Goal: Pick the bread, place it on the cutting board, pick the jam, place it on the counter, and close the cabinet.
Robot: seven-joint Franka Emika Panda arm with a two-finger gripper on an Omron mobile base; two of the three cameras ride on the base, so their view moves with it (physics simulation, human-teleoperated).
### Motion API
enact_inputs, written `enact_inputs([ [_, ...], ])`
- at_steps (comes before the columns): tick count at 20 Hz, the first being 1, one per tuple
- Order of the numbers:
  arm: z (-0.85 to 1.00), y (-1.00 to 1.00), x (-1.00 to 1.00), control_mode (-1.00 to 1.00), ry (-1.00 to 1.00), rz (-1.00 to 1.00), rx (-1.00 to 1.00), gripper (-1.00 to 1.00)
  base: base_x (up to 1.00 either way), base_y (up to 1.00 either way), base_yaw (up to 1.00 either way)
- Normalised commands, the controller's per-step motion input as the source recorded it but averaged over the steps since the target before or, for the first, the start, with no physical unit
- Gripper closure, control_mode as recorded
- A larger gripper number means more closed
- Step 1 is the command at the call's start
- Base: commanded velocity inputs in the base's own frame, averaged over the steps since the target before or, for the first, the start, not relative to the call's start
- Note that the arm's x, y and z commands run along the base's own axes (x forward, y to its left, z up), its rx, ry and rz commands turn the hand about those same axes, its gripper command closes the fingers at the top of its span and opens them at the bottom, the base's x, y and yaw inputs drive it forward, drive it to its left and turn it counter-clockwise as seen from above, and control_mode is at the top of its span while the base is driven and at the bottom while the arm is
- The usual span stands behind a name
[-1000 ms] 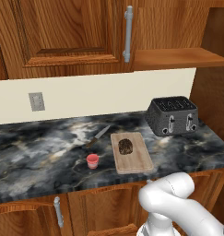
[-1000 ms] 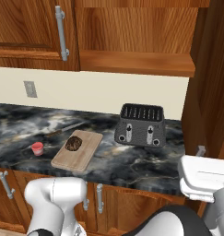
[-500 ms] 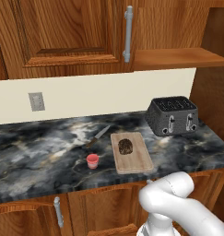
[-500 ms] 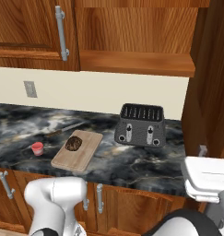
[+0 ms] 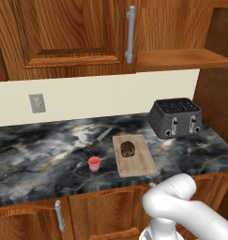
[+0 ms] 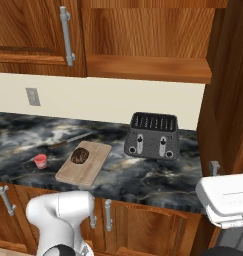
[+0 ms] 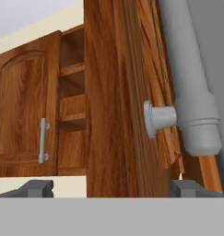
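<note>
Dark marble counter under the cabinet: bread on board, jam beside it.
Gripper spread wide, empty, hard against open cabinet door, its handle just right.

Dark speckled bread lying on the tan cutting board, near its far end. Small pink jam upright on the dark marble counter, just left of the board. Reddish cabinet above, one door swung open, shelf exposed.
</note>
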Motion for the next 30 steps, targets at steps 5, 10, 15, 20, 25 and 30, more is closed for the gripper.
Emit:
enact_inputs([
  [5,0.00,0.27,0.00,-1.00,0.00,0.21,0.00,-1.00,0.00,0.00,0.00],
  [10,0.00,0.36,0.04,-1.00,0.00,0.19,0.00,-1.00,0.00,0.00,0.00],
  [15,0.00,0.46,0.01,-1.00,0.00,0.14,0.00,-1.00,0.00,0.00,0.00],
  [20,0.00,0.52,0.07,-1.00,0.00,0.06,0.00,-1.00,0.00,0.00,0.00],
  [25,-0.02,0.52,0.23,-1.00,0.00,0.01,0.00,-1.00,0.00,0.00,0.00],
  [30,-0.06,0.41,0.24,-1.00,0.00,0.00,0.00,-1.00,0.00,0.00,0.00],
])
